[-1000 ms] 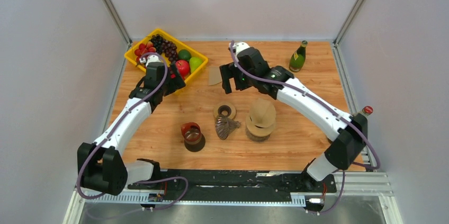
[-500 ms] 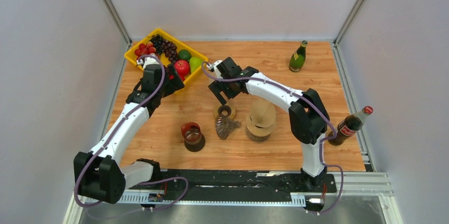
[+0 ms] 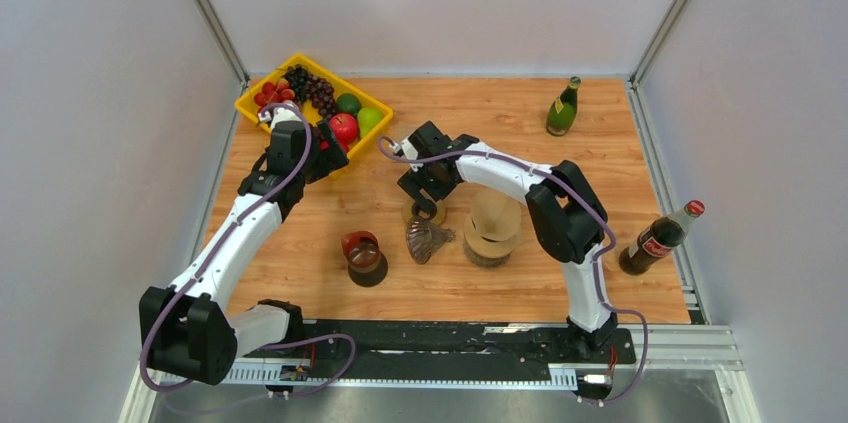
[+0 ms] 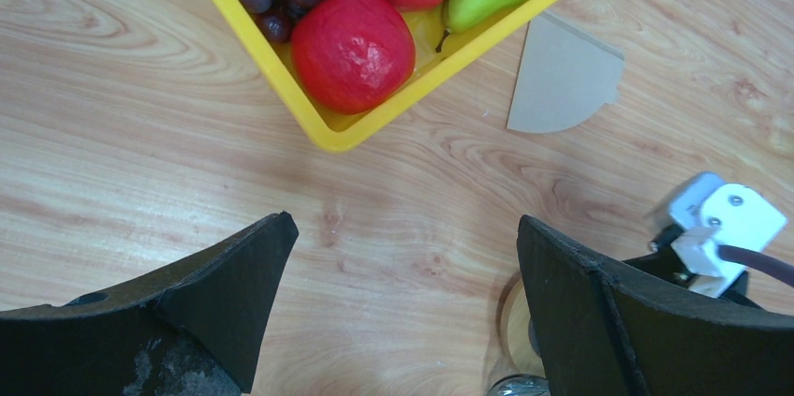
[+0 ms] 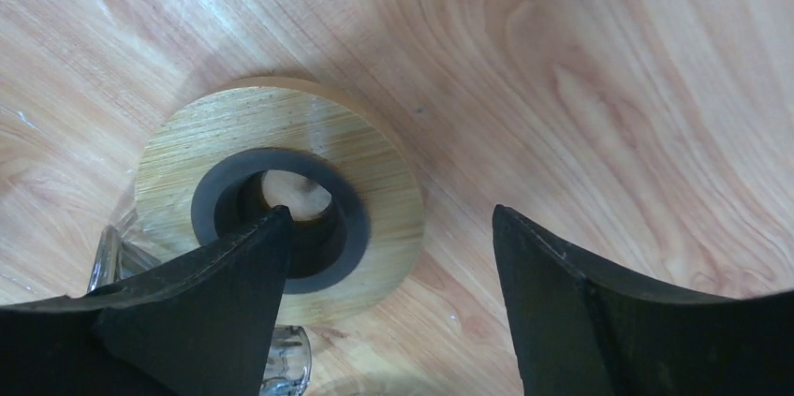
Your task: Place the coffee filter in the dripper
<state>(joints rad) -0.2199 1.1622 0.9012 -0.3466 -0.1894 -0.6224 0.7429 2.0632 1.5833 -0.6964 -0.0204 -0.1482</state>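
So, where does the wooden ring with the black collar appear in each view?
Top external: the wooden ring mid-table, partly under the right gripper.
Right wrist: the ring left of centre, one fingertip over its hole.
Left wrist: only a pale sliver at the bottom edge, probably it.
Shared landmark: the ribbed clear cone beside the ring.

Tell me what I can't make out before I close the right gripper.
Filter: top view, mostly hidden by right arm; left wrist shows it.
Clear cone: right wrist, cut off by bottom edge.
Ring: right wrist, near side behind a finger.
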